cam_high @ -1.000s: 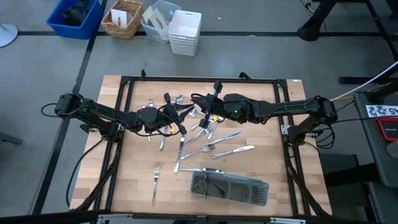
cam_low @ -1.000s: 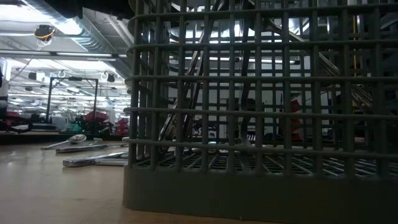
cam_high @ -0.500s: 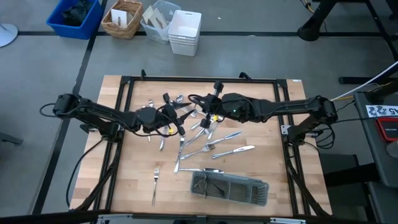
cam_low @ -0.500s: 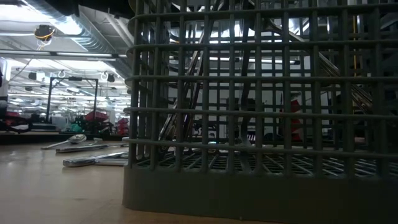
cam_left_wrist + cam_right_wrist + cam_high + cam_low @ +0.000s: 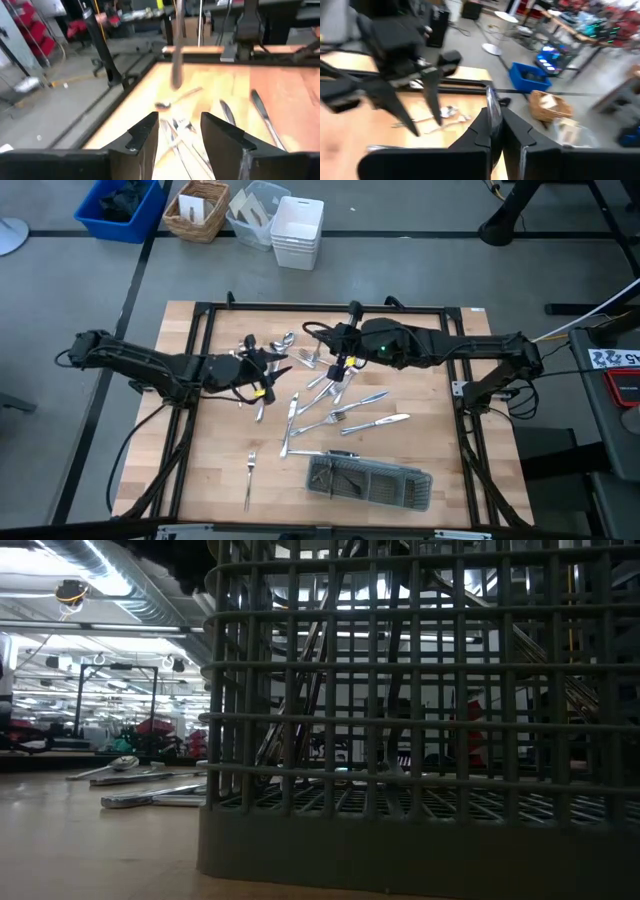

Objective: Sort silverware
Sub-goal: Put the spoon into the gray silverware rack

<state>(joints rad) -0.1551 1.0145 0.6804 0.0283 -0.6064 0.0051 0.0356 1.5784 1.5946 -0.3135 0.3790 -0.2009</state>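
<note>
Meanwhile, the left arm has drawn back toward nine o'clock since a second ago, and the right arm has shifted only a little. The left gripper (image 5: 272, 364) now stands with its fingers (image 5: 145, 137) apart and nothing between them, over the pile's nine o'clock edge. The right gripper (image 5: 338, 364) is pinched on a thin bright piece (image 5: 493, 112) that stands up between its fingers; whether fork, spoon or knife cannot be told.

The silverware (image 5: 335, 405) lies scattered at the middle of the wooden table (image 5: 470, 470): slim, shiny forks, spoons and knives, some crossing one another. One fork (image 5: 249, 477) lies alone toward seven o'clock. The grey mesh tray (image 5: 368, 481) sits at six o'clock, near the table's edge, with pieces inside it.

Bare wood shows at the three o'clock side and at the seven o'clock corner.
</note>
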